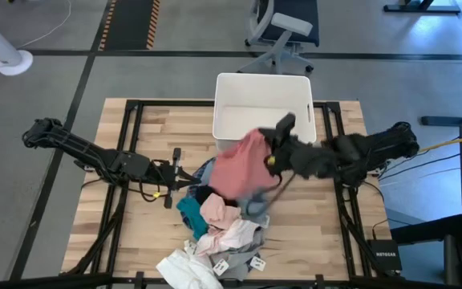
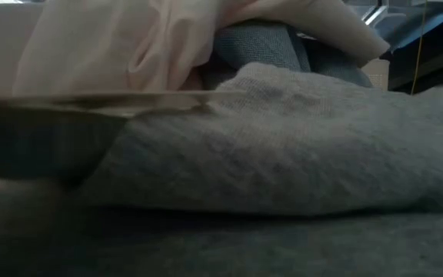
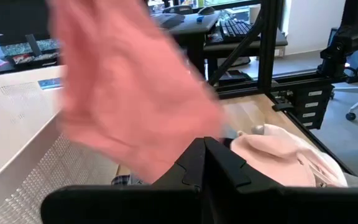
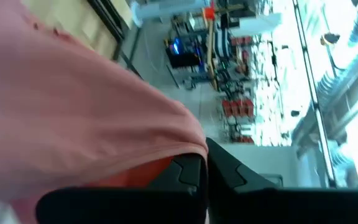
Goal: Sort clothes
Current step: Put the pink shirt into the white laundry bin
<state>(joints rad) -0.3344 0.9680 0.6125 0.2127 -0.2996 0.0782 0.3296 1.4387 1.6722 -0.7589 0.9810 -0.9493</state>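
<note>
My right gripper (image 1: 273, 158) is pinched shut on a salmon-pink soft fabric garment (image 1: 241, 164), lifted above the table; the cloth hangs at the near edge of the white rectangular plastic bin (image 1: 263, 86). My left gripper (image 1: 175, 172), fingers pressed together and holding nothing, is held well above the table by the left edge of the heap of mixed clothes (image 1: 219, 229) on the light wooden table (image 1: 311, 225). Pale pink piece (image 1: 217, 210) lies atop the heap, teal piece (image 1: 191, 215) beside it

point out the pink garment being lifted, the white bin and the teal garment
pink garment (image 1: 243, 164), high view, middle of the hanging cloth
white bin (image 1: 263, 80), high view, far rim
teal garment (image 1: 191, 215), high view, its middle in the pile
</note>
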